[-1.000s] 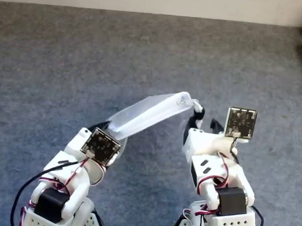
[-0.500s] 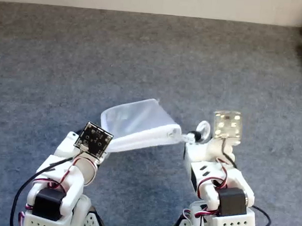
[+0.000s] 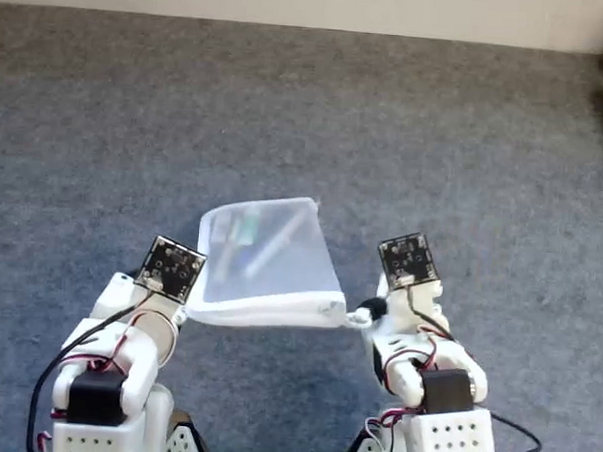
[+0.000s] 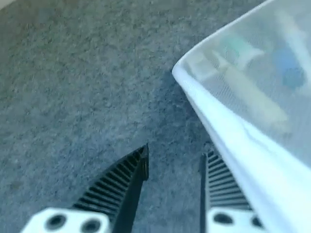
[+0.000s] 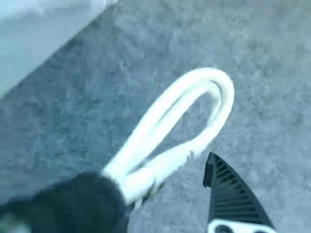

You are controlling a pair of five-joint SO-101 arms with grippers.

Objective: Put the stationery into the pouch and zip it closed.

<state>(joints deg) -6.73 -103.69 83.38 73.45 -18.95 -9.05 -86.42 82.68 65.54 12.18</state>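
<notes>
Left gripper point(image 4: 176, 162) open, nothing between the jaws, with one finger right against the near edge of the pouch point(image 3: 265, 254). Right gripper point(image 5: 170, 165): part open. White pull cord point(image 5: 187, 119) loops just ahead of it, off the pouch corner. Pouch is partly raised off the grey carpet point(image 3: 436, 122) between the arms, stationery point(image 3: 271, 247) inside and visible through the mesh.

Pouch point(image 3: 265, 259): 1
Stationery items point(image 4: 252, 92) inside the pouch: several; exact count unreadable through the mesh
Zip pull loop point(image 5: 165, 108): 1
Arms: 2 (left arm point(image 3: 127, 324), right arm point(image 3: 416, 346))
Tabletop point(image 3: 307, 106): 1
</notes>
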